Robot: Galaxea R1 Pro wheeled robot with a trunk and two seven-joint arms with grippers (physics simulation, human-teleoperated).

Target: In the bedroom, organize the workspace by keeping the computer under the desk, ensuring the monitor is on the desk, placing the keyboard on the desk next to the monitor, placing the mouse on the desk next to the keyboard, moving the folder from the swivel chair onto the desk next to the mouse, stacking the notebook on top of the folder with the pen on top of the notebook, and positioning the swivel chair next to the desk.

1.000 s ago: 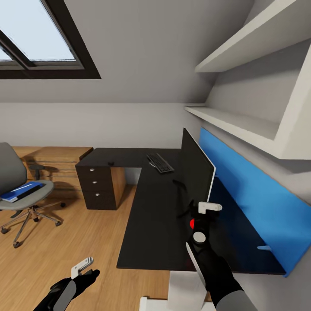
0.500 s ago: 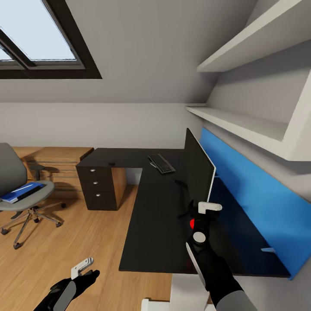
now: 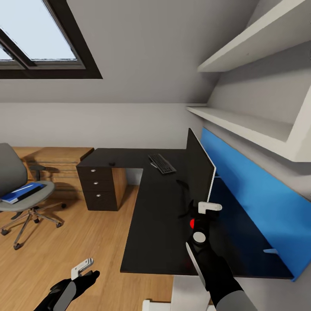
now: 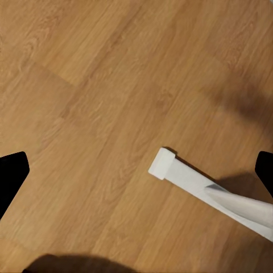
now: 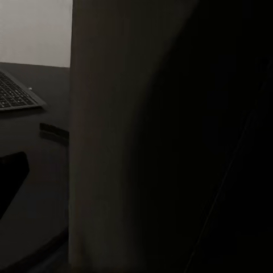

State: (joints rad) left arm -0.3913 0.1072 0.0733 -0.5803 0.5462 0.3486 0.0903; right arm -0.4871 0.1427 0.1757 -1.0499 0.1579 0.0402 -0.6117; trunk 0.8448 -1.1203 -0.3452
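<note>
The black monitor (image 3: 198, 170) stands edge-on on the glossy black desk (image 3: 151, 224); up close its pale edge (image 5: 125, 142) is right in front of my right gripper. That right gripper (image 3: 201, 210) sits at the monitor's near lower corner, open, with a gap between one finger (image 5: 11, 176) and the edge. The keyboard (image 3: 161, 163) (image 5: 14, 94) lies further along the desk, and the small mouse (image 3: 111, 163) rests on the far wing. At the left, the grey swivel chair (image 3: 11, 172) carries the blue folder (image 3: 21, 192). My left gripper (image 3: 86, 267) (image 4: 136, 176) hangs open over the floor.
A black drawer unit (image 3: 98, 185) stands under the desk's far wing, with low oak shelving (image 3: 56, 166) behind the chair. A blue wall panel (image 3: 259, 194) and white shelves (image 3: 242, 125) line the right wall. The desk's white pedestal (image 3: 188, 289) and its foot (image 4: 187, 182) are close below me.
The whole view has drifted slightly, so the desk and shelves sit a little further right in the picture. Both grippers hold the same pose.
</note>
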